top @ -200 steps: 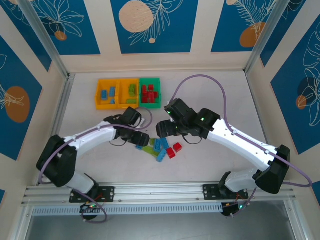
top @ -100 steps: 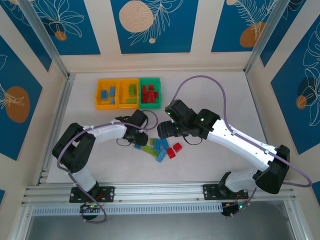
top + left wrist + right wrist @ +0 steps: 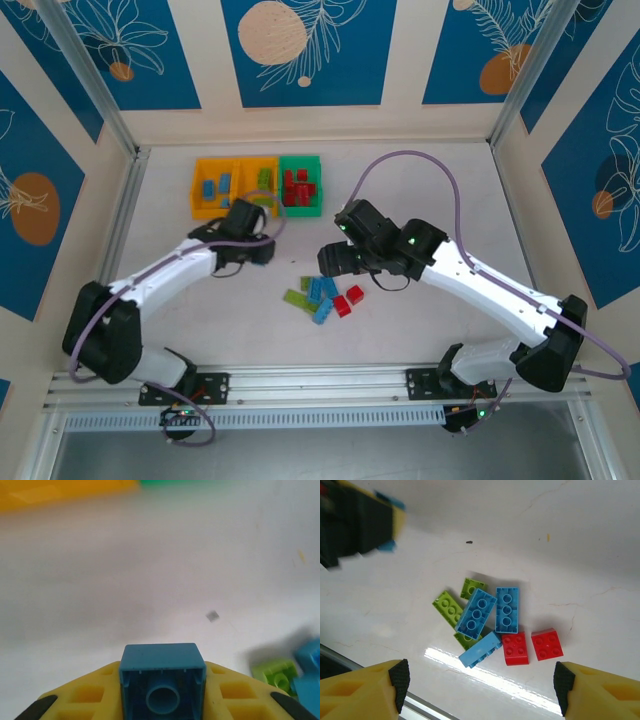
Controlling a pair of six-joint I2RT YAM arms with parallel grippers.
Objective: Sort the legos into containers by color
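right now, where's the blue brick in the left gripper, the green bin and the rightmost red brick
blue brick (image 3: 162, 680), left wrist view, hollow underside
green bin (image 3: 300, 159), top external view, far rim
rightmost red brick (image 3: 547, 644), right wrist view, studded top

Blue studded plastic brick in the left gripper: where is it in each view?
Top external: blue studded plastic brick at the left gripper tip, left of centre.
Left wrist: bottom centre, hollow underside toward the camera, between fingers.
Right wrist: top left, blue edges beside the black gripper.
Shared landmark: loose brick pile, lower right of it in the first two, central in the third.
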